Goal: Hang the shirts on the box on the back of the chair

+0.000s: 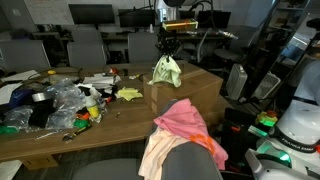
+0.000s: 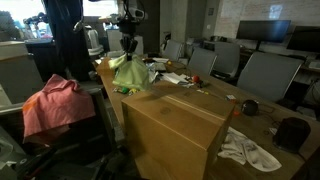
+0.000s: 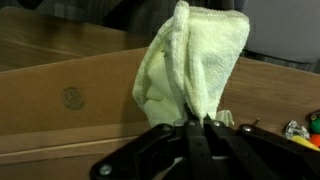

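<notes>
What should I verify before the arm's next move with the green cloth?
1. Gripper shut on green cloth: ok.
2. Cloth clear of the box top: cannot tell; in both exterior views its hem hangs close to it.
3. Pink shirt already draped on the chair: ok.
4. Free room left on the chair back: cannot tell; clothing covers most of what shows.

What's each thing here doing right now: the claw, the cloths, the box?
gripper: shut on the green cloth, above the box.
green cloth: lifted, hanging bunched.
pink shirt: draped over the chair back.
box: top closed.
white cloth: crumpled beside the box.
</notes>
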